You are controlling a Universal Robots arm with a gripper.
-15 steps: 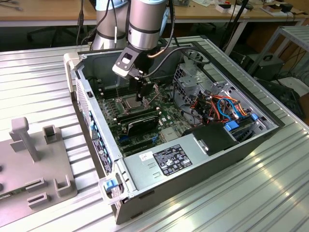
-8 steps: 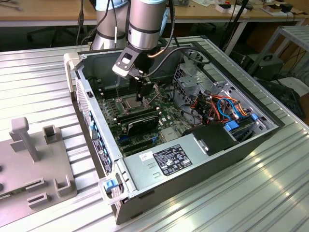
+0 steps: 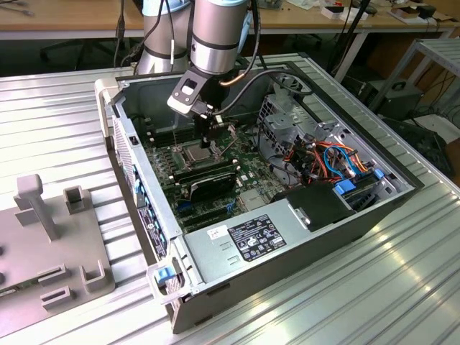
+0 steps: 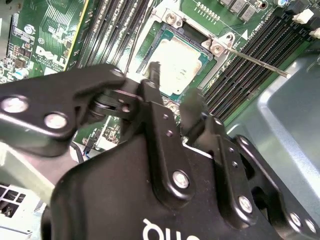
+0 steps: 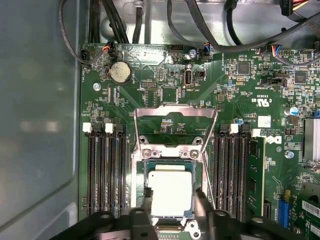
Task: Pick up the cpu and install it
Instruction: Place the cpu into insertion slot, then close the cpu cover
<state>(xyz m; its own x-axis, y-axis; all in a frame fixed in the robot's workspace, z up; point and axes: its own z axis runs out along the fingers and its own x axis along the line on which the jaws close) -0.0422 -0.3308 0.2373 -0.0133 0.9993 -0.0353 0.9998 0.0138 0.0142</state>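
Observation:
The cpu (image 5: pixel 171 190), a flat square chip with a silver-grey top, lies inside the black socket on the green motherboard (image 5: pixel 165 90); I also see the cpu (image 4: pixel 177 62) in the second wrist view and, small, the cpu (image 3: pixel 198 153) in the exterior view. My gripper (image 5: pixel 173 192) hovers right over it, open, one black fingertip at each of two opposite sides of the chip. In the second wrist view the gripper (image 4: pixel 174 85) sits just above the chip. The socket's metal load frame (image 5: pixel 175 127) stands flipped open.
The work sits inside an open computer case (image 3: pixel 144 208) on a ribbed metal table. Black memory slots (image 5: pixel 105 170) flank the socket, and a memory stick (image 5: pixel 256 172) stands beside it. A power supply (image 3: pixel 266 233) and a cable bundle (image 3: pixel 327 158) fill the near side. A grey fixture (image 3: pixel 50 244) lies at the exterior view's left.

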